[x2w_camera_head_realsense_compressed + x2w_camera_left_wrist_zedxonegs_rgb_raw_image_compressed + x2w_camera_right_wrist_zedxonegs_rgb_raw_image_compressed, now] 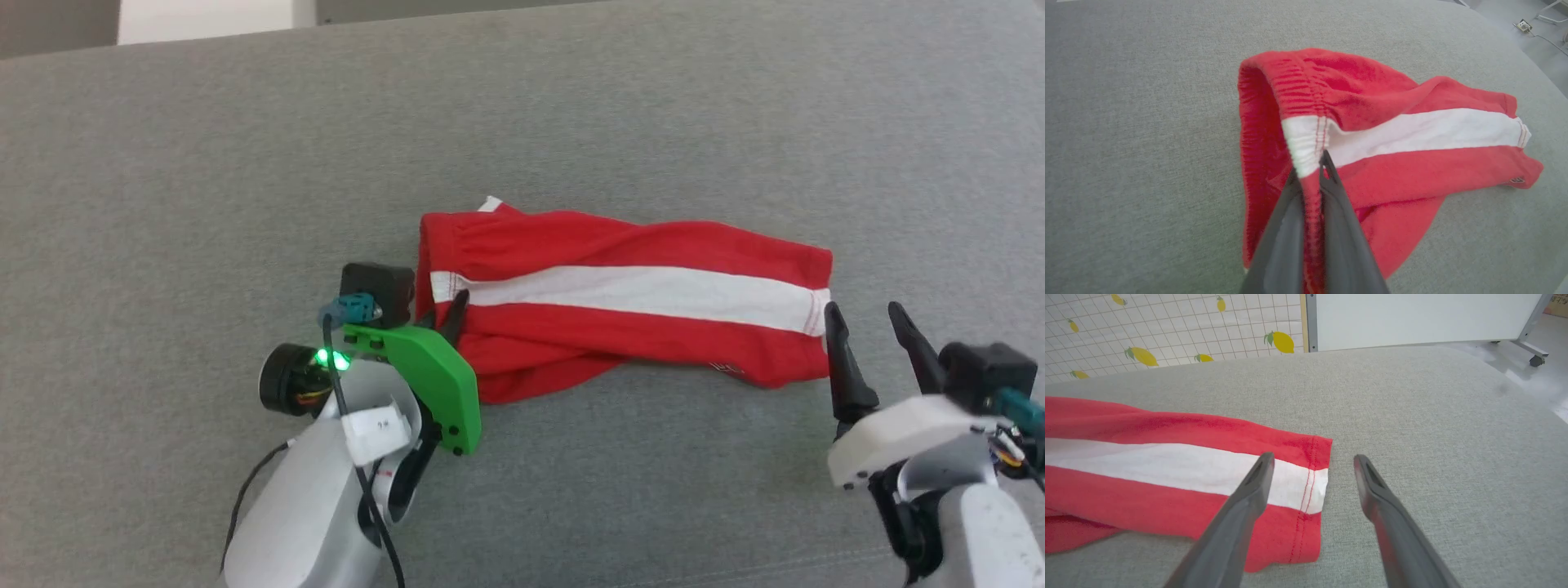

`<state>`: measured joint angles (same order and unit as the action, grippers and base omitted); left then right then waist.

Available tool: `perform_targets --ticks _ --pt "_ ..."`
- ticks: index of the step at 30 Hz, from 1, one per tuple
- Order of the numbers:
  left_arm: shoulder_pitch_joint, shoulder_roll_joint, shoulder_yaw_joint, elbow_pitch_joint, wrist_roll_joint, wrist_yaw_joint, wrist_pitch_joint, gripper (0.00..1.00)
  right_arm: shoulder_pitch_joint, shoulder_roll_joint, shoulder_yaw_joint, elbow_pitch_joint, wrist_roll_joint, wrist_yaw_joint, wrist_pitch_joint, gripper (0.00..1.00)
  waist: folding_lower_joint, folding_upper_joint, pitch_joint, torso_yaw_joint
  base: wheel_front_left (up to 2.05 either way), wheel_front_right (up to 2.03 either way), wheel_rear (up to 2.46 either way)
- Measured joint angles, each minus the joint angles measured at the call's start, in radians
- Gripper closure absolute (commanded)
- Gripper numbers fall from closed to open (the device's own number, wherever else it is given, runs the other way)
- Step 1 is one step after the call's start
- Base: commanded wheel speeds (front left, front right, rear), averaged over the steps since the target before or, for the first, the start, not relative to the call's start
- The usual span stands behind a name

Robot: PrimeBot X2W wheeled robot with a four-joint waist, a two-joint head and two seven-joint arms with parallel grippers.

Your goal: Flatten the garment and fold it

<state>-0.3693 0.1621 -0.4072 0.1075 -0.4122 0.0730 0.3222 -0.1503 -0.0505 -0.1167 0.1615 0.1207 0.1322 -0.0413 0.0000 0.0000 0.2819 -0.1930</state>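
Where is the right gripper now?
Head view, lower right: the right gripper, jaws open, sits at the stitched hem end of the bright red thin-fabric garment with the white stripe.

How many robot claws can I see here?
2. The left gripper is shut on the elastic waistband end of the red garment. The right gripper is open beside the garment's other end, near the hem.
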Motion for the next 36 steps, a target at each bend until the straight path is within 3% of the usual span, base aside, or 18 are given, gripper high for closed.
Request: perform_targets --ticks 8,12,13,14,15,17,21,27,32,36 --pt "0.022 -0.003 -0.016 -0.03 0.0 0.009 -0.007 1.0 -0.108 0.0 -0.053 0.144 0.032 0.0 0.235 0.0 0.0 0.0 0.031 0.035 0.0 0.0 0.0" --pt "0.022 -0.003 -0.017 -0.031 0.0 0.012 -0.007 1.0 -0.166 0.0 -0.035 0.192 0.035 0.0 0.276 0.04 0.0 0.0 0.047 0.043 0.0 0.0 0.0" --pt "0.022 -0.003 -0.017 -0.031 0.0 0.013 -0.007 1.0 -0.176 0.0 -0.027 0.198 0.035 0.0 0.282 0.25 0.0 0.0 0.049 0.044 0.0 0.0 0.0" --pt "0.021 -0.003 -0.017 -0.031 0.0 0.014 -0.007 1.0 -0.185 0.0 -0.018 0.202 0.035 0.0 0.285 0.56 0.0 0.0 0.052 0.045 0.0 0.0 0.0" --pt "0.021 -0.003 -0.017 -0.03 0.0 0.014 -0.007 1.0 -0.192 0.0 -0.009 0.206 0.035 0.0 0.285 0.77 0.0 0.0 0.053 0.046 0.0 0.0 0.0" --pt "0.021 -0.003 -0.017 -0.029 -0.001 0.017 -0.008 1.0 -0.197 0.001 0.005 0.208 0.035 0.0 0.285 1.0 0.0 0.0 0.053 0.046 0.0 0.0 0.0" --pt "0.022 -0.003 -0.018 -0.02 -0.006 0.017 -0.016 1.0 -0.188 0.0 0.008 0.17 -0.011 0.0 0.243 1.0 0.0 0.0 0.034 0.044 0.0 0.0 0.0" --pt "0.028 -0.002 -0.002 -0.045 -0.034 0.014 -0.039 1.0 -0.11 0.001 0.019 0.058 0.01 0.0 0.265 1.0 0.0 0.0 -0.005 0.041 0.0 0.0 0.0" --pt "0.002 0.008 0.05 -0.112 -0.145 -0.06 -0.026 1.0 -0.154 0.0 0.041 -0.074 -0.009 0.0 0.334 1.0 0.0 0.0 -0.025 0.032 0.0 0.0 0.0" --pt "-0.138 0.067 0.099 -0.145 -0.186 -0.093 0.055 1.0 -0.312 -0.022 0.085 -0.136 -0.014 0.0 0.403 1.0 0.0 0.0 -0.01 0.026 0.0 0.0 0.0"
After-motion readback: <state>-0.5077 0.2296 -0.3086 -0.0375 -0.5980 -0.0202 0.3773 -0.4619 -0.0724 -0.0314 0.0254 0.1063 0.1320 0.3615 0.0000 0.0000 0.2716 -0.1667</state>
